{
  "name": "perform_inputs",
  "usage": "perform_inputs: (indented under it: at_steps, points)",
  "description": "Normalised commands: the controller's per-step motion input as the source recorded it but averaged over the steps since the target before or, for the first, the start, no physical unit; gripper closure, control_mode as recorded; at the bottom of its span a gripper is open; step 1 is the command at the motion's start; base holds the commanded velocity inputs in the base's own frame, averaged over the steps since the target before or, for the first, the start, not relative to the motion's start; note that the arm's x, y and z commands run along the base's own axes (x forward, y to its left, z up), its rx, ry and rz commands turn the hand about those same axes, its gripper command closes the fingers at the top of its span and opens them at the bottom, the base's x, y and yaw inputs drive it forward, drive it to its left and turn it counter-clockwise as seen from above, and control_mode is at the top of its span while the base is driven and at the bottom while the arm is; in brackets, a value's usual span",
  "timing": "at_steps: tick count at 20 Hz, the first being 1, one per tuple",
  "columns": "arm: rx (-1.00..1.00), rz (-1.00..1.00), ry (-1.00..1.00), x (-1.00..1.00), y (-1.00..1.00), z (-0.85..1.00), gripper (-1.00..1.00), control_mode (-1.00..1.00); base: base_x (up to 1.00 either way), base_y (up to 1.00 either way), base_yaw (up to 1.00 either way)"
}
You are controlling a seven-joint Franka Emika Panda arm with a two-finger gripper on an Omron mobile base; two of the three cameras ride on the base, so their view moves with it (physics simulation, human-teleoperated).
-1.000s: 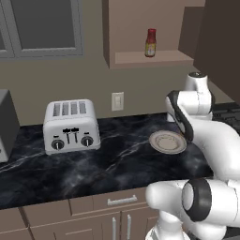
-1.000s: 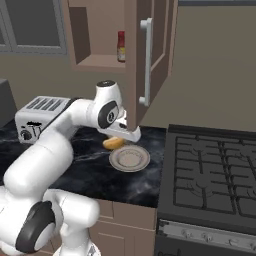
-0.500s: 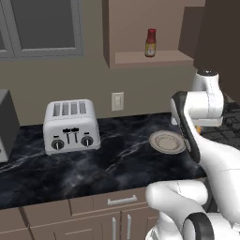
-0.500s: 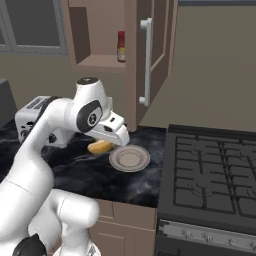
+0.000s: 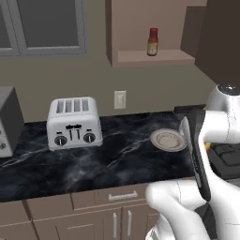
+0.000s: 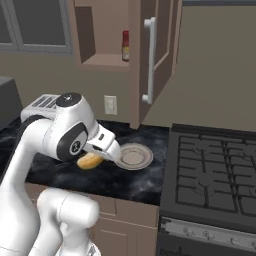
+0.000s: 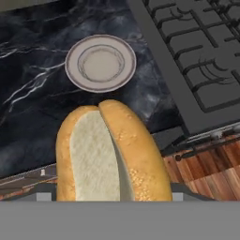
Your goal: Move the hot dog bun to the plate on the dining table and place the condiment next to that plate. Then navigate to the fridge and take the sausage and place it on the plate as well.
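We grip the hot dog bun in our gripper; plate at twelve o'clock, stove at two.

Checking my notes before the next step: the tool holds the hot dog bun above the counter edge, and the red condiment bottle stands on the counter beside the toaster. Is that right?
Not quite. The condiment bottle stands on the open cabinet shelf above the counter, not beside the toaster, as the left base view shows. The tool does hold the hot dog bun above the counter edge.
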Motion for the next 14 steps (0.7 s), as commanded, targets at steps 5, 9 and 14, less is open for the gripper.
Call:
perform_inputs:
  at_steps: [5,9,14]
  points:
    - [0.00,0.00,0.00,0.00,0.00,0.00,1.00,1.00,-0.66,0.40,0.37]
    - [0.00,0.00,0.00,0.00,0.00,0.00,1.00,1.00,-0.57,0.54,0.21]
    - [0.00,0.00,0.00,0.00,0.00,0.00,1.00,1.00,-0.38,0.71,0.46]
